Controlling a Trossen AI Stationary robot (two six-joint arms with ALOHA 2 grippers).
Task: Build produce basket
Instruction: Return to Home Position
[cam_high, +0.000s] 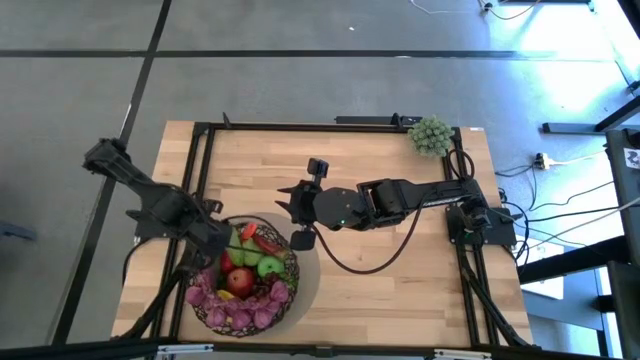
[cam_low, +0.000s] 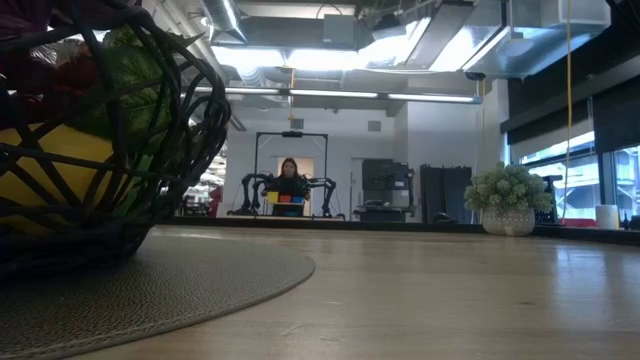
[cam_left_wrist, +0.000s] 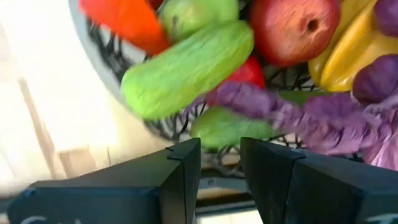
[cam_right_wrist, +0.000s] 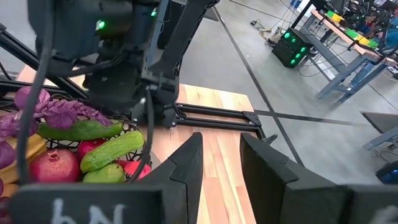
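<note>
At the desk's (cam_high: 400, 290) left side, the left end effector (cam_left_wrist: 221, 146) is poised at the basket (cam_high: 293, 268), all but closed and empty. Glossy, rounded produce (cam_left_wrist: 186, 68) is heaped in the dark wire mesh. Homing is judged in hand, so a clean lift away is called for. The right end effector (cam_right_wrist: 221, 140), likewise near-closed and empty, is parked mid-desk.
</note>
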